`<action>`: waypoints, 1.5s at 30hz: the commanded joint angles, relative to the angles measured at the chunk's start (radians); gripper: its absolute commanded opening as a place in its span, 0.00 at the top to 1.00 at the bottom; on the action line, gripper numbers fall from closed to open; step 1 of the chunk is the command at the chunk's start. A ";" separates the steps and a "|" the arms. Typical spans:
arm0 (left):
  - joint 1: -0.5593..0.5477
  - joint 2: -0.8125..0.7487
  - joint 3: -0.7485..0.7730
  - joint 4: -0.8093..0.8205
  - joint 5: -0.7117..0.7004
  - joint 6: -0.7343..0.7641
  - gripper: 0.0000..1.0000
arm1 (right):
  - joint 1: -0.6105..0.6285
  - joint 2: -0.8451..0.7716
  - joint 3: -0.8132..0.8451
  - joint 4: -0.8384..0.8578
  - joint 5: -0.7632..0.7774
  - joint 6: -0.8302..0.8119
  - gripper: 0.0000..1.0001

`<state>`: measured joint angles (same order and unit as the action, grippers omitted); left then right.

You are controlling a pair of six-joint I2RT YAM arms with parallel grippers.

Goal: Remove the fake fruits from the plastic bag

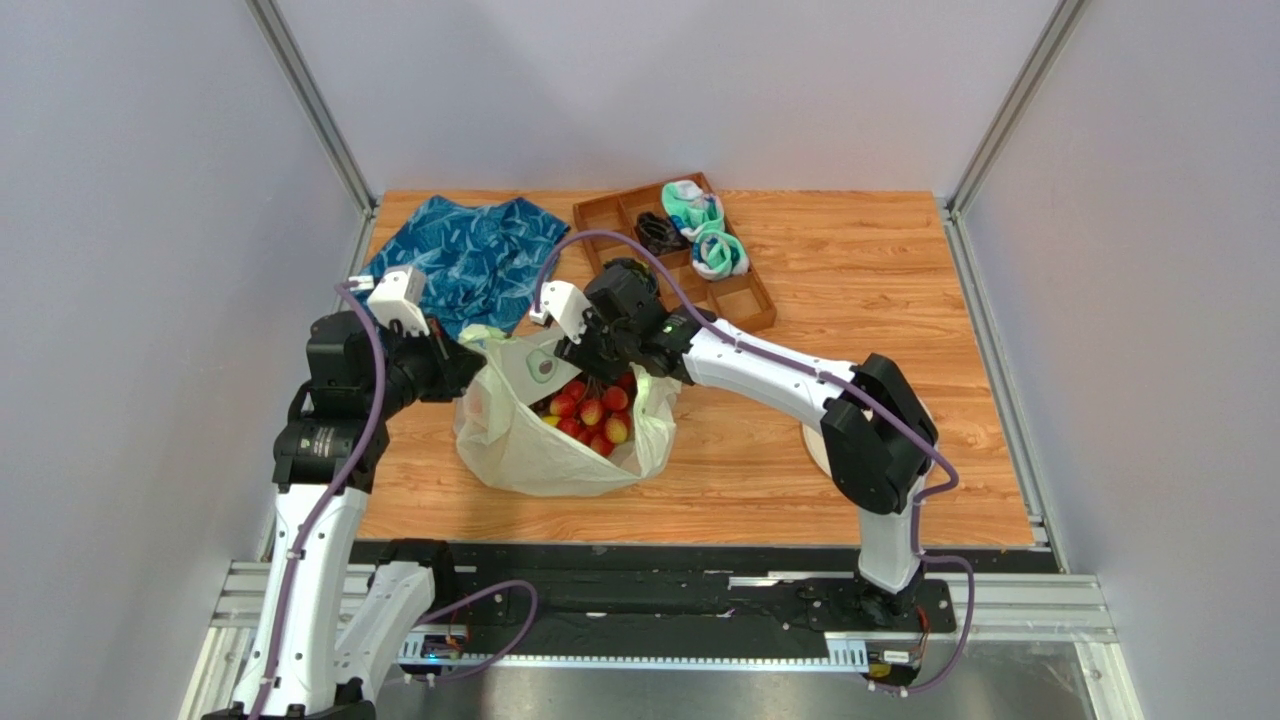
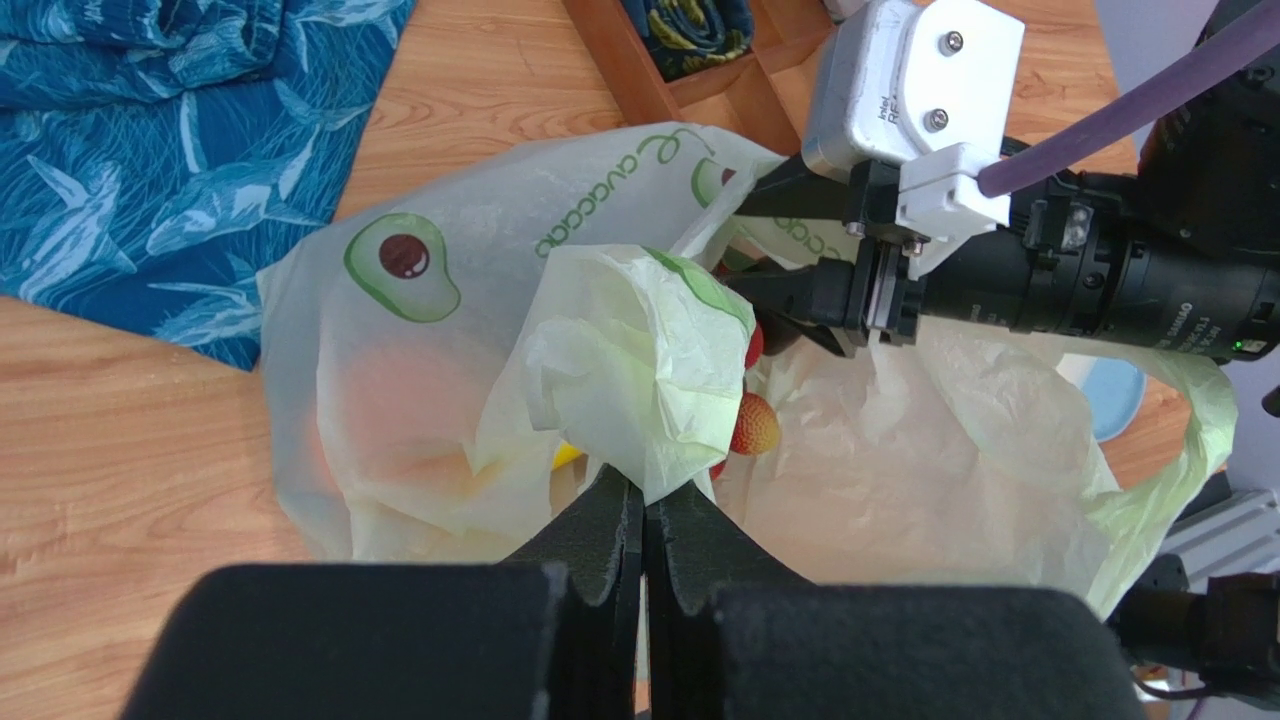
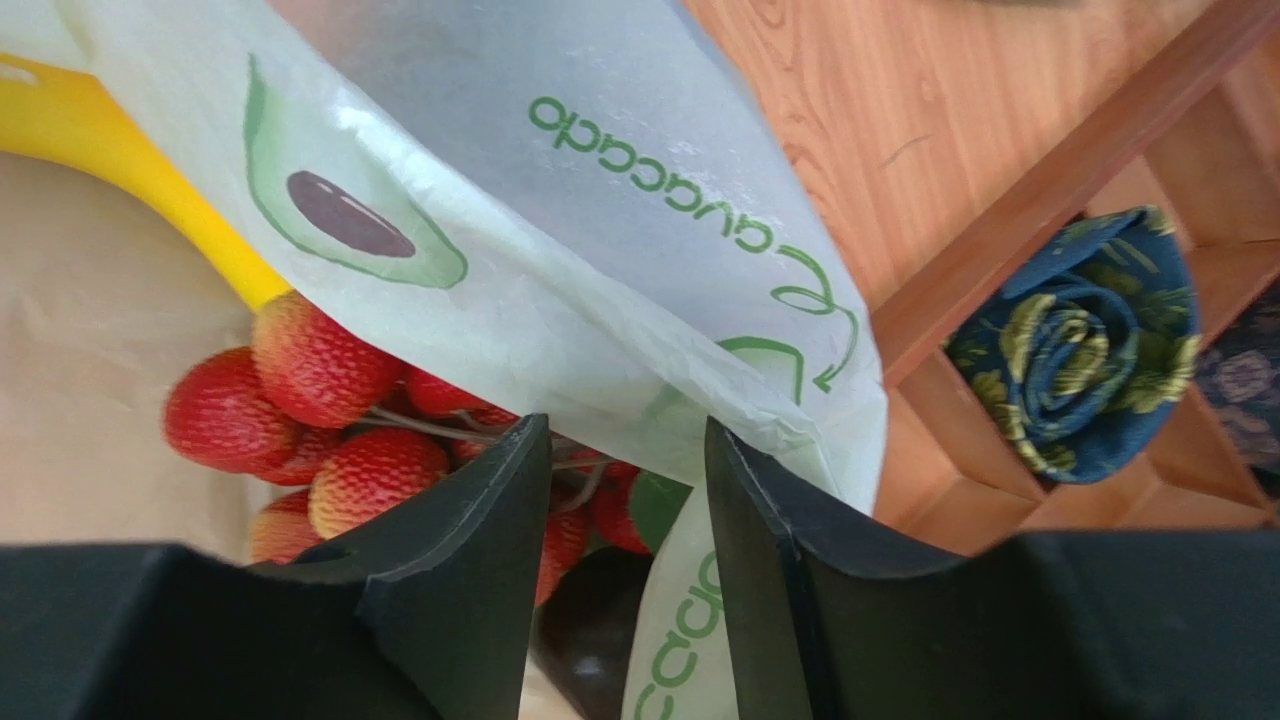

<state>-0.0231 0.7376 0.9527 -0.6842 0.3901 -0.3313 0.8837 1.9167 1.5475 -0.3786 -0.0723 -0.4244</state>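
Bench (image 1: 902, 270): smooth wood-grain board; everything is carried on it.
Plastic bag (image 1: 526, 450): set nearest the arm bases, left of the bench's middle. Thin, crinkly, pale yellow-white film, printed with green avocado halves and green lettering. The mouth is turned upward.
Fake fruits: seen inside the bag.
Red bunch (image 3: 323, 360): oval, pebbled skins on thin stems.
Banana (image 3: 150, 188): smooth yellow curve, partly covered by film, beside the red bunch. A dark rounded shape is glimpsed under the bunch; its kind cannot be told.
Left fingers (image 2: 643, 518): black, pressed together; a bunched fold of the bag's rim is pinched between them, on the bag's left side.
Right fingers (image 3: 473, 570): black, wedge-shaped, spread partway over the bag's mouth. Film edge and red bunch are seen in the gap. Nothing is clamped.
Blue cloth (image 1: 473, 255): rumpled, leaf-patterned, laid at the far left.
Wooden tray (image 1: 736, 293): brown, divided into compartments, far centre. Teal-white rolled socks (image 1: 706, 225) and dark patterned rolled cloths are held in it.
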 commanded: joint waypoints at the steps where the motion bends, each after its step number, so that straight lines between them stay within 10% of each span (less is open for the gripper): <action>1: 0.006 0.016 0.009 0.060 -0.005 0.008 1.00 | 0.015 -0.028 0.016 0.000 -0.020 0.114 0.55; 39: 0.075 0.060 0.023 0.068 0.006 0.000 1.00 | -0.003 0.005 -0.082 -0.094 -0.012 0.365 0.38; 45: 0.081 0.052 0.014 0.066 0.007 0.005 1.00 | 0.021 -0.001 -0.081 -0.083 -0.044 0.268 0.79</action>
<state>0.0479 0.8024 0.9527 -0.6533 0.3866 -0.3328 0.8898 1.9621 1.4639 -0.4393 -0.0704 -0.1024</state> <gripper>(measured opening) 0.008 0.338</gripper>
